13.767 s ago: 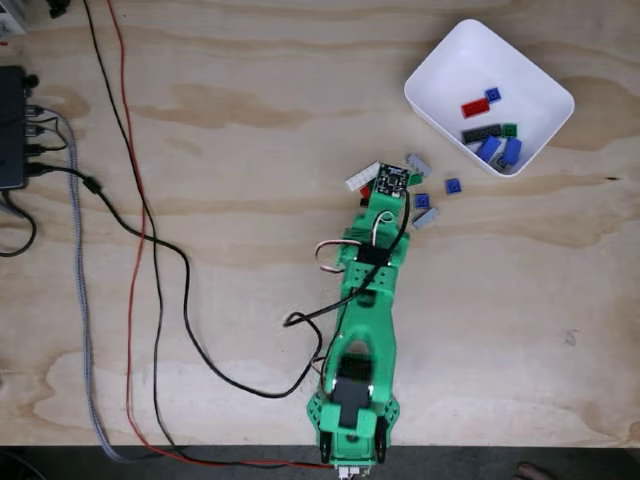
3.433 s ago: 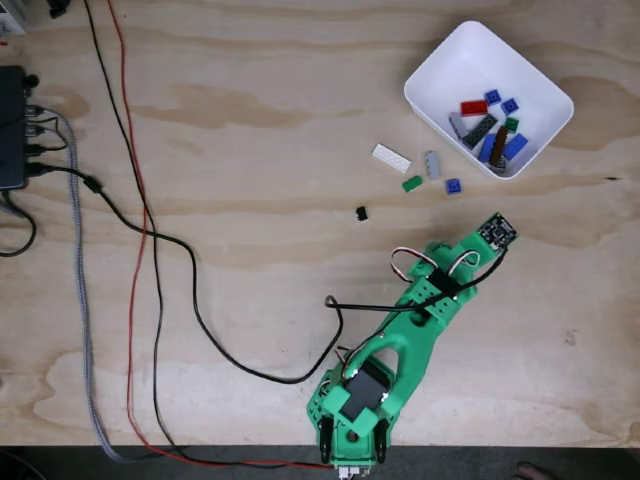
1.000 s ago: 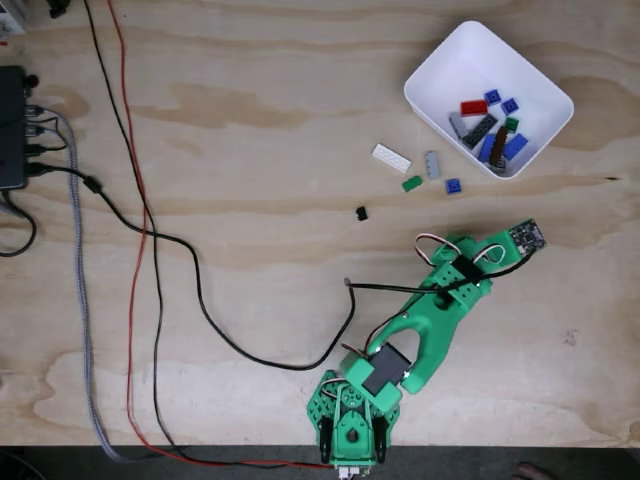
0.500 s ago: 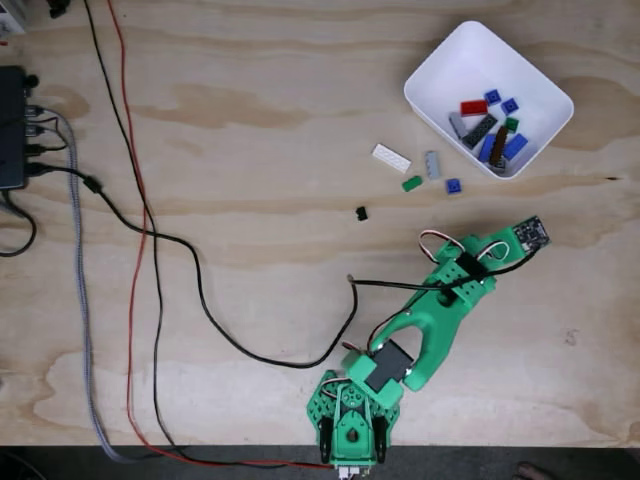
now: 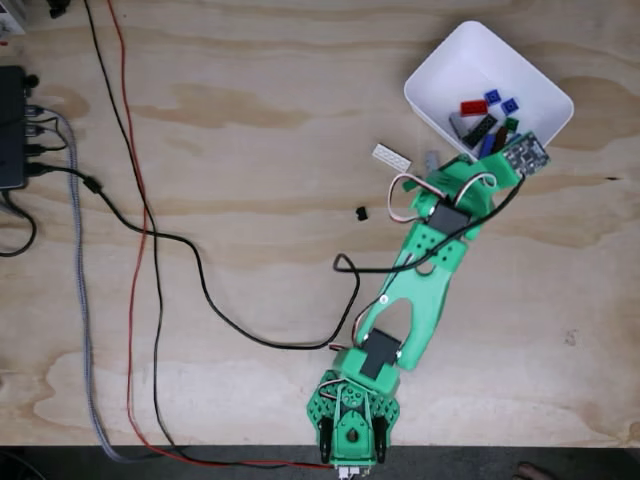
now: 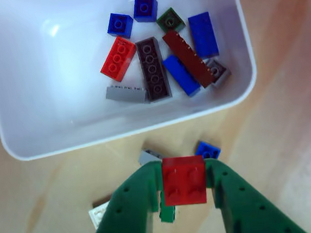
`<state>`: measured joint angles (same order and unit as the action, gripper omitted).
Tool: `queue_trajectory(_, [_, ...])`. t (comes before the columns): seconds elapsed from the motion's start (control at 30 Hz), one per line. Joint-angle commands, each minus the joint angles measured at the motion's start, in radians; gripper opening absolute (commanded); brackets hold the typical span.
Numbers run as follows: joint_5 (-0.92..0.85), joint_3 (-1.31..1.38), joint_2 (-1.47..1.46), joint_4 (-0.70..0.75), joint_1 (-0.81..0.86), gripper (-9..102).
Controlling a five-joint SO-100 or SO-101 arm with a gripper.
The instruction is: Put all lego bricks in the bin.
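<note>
The hand (image 6: 185,193) is clamped on a small red lego brick (image 6: 184,180), one green finger on each side, studs facing the camera in the other view; it sits just short of the bin (image 6: 15,134), whose near wall lies right ahead of the brick. The step in hand looks like the carry and drop; to do it well the arm should travel on until the brick is plainly past the white rim and over the bin's open floor, then part the fingers (a release too early would land it on the counter (image 5: 250,110) among the strays). Staying high enough to clear the rim matters too, since a knock could shift the light bin.

Inside the bin lie red, blue, dark grey, brown, green and grey bricks, gathered toward its right half in the other view; outside, near the hand, a blue brick (image 6: 208,150), a grey one (image 6: 148,157), a green one (image 6: 167,214) and a white plate (image 6: 99,215) wait on the counter; the fixed view adds a tiny black piece (image 5: 361,212) further off.
</note>
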<state>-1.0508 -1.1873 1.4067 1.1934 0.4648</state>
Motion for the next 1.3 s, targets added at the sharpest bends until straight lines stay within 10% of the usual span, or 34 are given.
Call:
queue_trajectory(0.0, [-0.081,0.545,-0.252,-0.107,0.021,0])
queue_trajectory(0.5, [-0.117,0.235,-0.048,-0.38,0.066,34])
queue_trajectory(0.73, [-0.155,-0.425,0.569,-0.018,-0.172,32])
queue_trajectory(1.27, [-0.459,-0.385,-0.054,-0.353,-0.12,28])
